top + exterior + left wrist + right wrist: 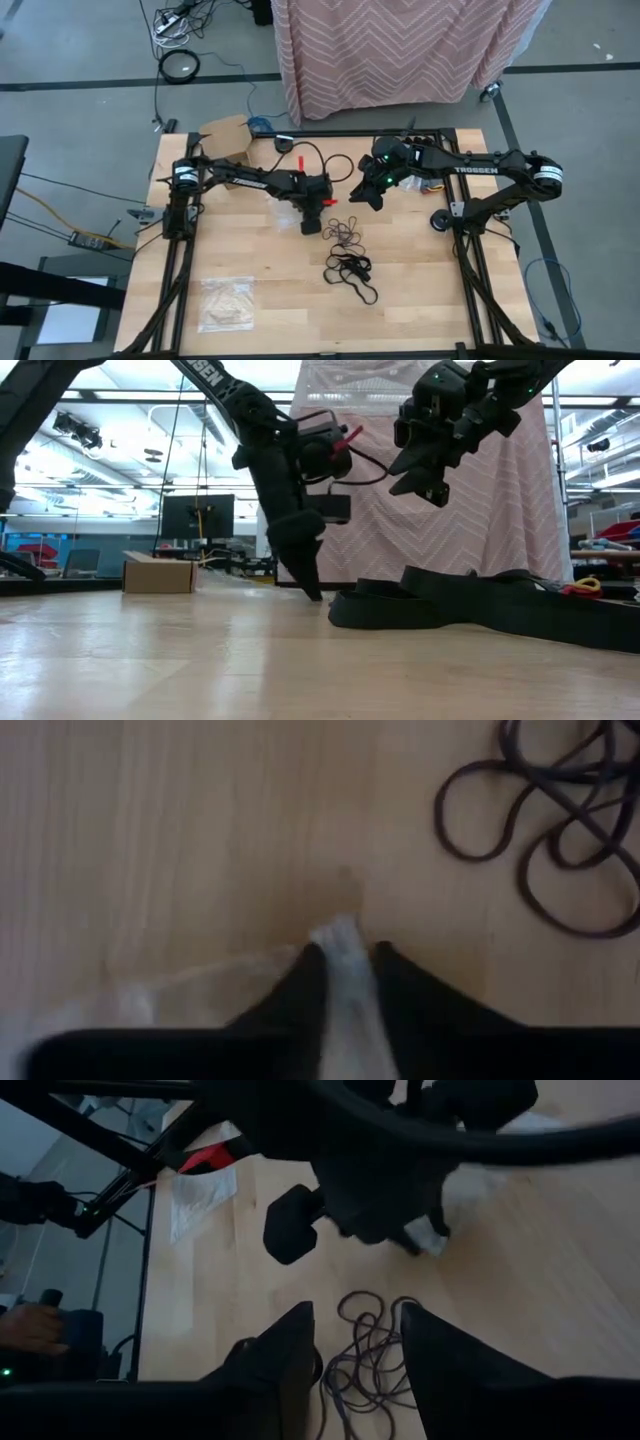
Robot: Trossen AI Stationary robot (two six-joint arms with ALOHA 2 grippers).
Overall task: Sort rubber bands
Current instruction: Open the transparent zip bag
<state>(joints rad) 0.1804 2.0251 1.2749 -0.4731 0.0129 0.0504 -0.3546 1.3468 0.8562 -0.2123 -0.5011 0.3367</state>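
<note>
The left gripper [309, 228] is down at the wooden table [420, 300], its fingertips touching the surface in the low view. In its wrist view the two dark fingers [290, 995] are closing on a corner of a clear plastic bag [340, 960], which lies between them and trails back beneath the gripper.

Just beside that gripper lie the rubber bands, which serve here as the landmark. A small heap of thin dark rubber bands [344, 232] sits closest to the left fingertips. A second, larger tangle of black rubber bands [352, 274] lies near the first heap, toward the front edge of the table.

The right gripper [368, 194] hangs in the air on the far side of the rubber bands, clear of the table. Its fingers [290, 1345] stand apart with nothing between them, and the bands show on the table through the gap.

Well apart from the rubber bands, toward the table's front left corner, lies another clear plastic bag [226, 302] with pale contents. A cardboard box [226, 138] sits at the back left corner. A patterned cloth [400, 50] hangs behind the table.
</note>
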